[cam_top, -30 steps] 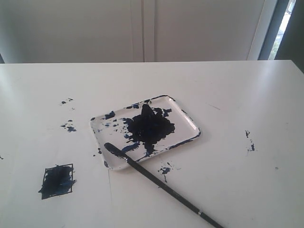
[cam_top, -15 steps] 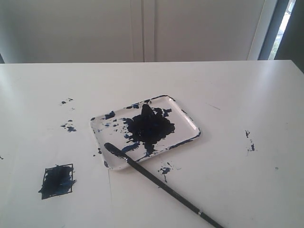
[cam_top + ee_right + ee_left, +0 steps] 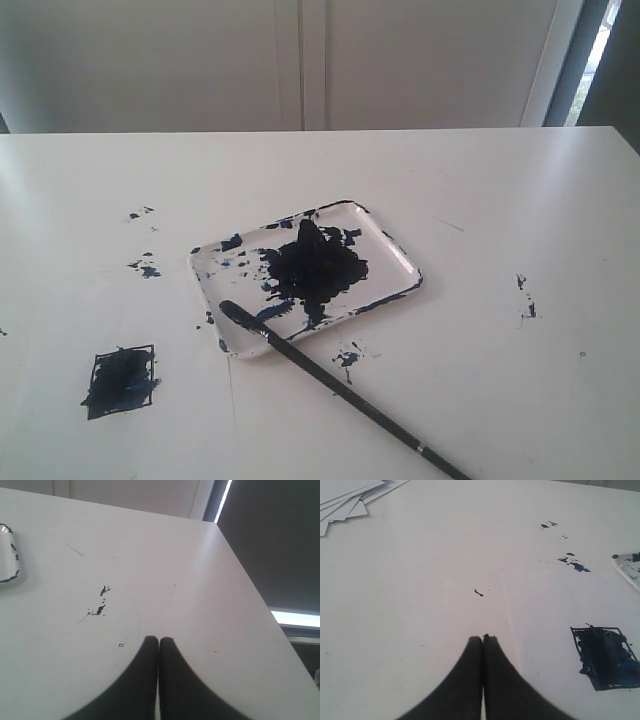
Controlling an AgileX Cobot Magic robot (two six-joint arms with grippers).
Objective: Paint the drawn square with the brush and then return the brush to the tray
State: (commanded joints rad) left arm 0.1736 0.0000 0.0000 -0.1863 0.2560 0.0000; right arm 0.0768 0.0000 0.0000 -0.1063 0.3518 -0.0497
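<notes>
The drawn square (image 3: 120, 381) sits at the table's front left, its inside smeared dark blue-black; the left wrist view shows the drawn square (image 3: 606, 657) too. A white tray (image 3: 400, 258) blotched with black paint lies mid-table. The long black brush (image 3: 340, 392) rests with its dark tip on the tray's front rim, handle running off toward the front right. Neither arm appears in the exterior view. My left gripper (image 3: 483, 639) is shut and empty above bare table, apart from the square. Above the table's right side, my right gripper (image 3: 158, 640) is shut and empty too.
Dark paint specks (image 3: 147, 267) dot the table left of the tray, more specks (image 3: 525, 297) to its right. A stack of white sheets (image 3: 347, 500) lies in the left wrist view. The table's right edge (image 3: 250, 587) runs close to the right gripper.
</notes>
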